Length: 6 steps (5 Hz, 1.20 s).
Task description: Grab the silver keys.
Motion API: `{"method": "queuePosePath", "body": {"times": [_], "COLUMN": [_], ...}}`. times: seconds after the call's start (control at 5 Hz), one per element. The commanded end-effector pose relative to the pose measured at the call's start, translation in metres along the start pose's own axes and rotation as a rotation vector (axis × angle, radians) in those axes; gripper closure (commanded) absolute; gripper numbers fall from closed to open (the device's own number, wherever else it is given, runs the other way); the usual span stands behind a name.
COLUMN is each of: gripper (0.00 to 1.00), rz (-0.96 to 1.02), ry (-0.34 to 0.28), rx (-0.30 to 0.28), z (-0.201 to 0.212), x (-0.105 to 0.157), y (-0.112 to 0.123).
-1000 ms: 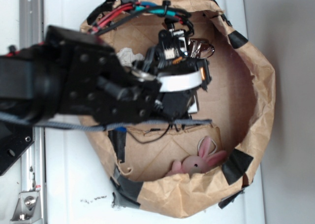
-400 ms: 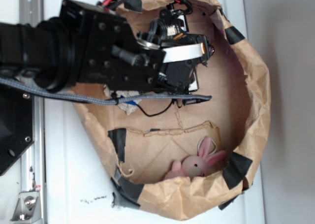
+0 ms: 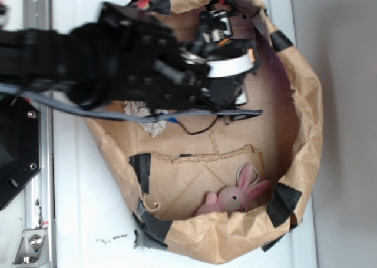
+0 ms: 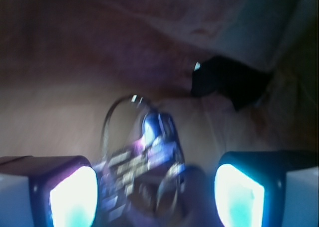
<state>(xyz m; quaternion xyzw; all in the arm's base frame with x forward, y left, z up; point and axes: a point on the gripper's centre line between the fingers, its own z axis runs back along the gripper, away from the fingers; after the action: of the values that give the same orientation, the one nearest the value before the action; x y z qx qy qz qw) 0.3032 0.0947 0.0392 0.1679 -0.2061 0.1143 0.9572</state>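
Two lit fingers (image 4: 75, 194) of the gripper (image 4: 157, 192) spread wide, with the silver keys (image 4: 144, 162) lying on the brown paper floor in the gap between them, nearer the left one, not pinched. Blurred in both views. Since the earlier frames, shifted toward the upper wall of the paper bowl (image 3: 306, 132); pink bunny (image 3: 235, 194) unmoved.

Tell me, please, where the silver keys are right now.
In the wrist view the silver keys lie low in the middle, between the two spread fingers, on the brown paper floor below a black tape patch. The exterior view hides them behind the arm.
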Motion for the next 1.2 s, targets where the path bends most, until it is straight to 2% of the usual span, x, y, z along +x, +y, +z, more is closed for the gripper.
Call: {"method": "queuePosePath", "body": {"times": [0.0,0.8,1.0], "gripper": [1.00,1.00,1.00], "rz": [0.079,0.067,0.077], "ry": [-0.039,-0.039,0.027], "rx": [-0.003,0.005,0.033], "z": [0.015,0.022,0.043], "x": [0.019,0.017,0.011], "y": [0.008,0.007,0.007]}}
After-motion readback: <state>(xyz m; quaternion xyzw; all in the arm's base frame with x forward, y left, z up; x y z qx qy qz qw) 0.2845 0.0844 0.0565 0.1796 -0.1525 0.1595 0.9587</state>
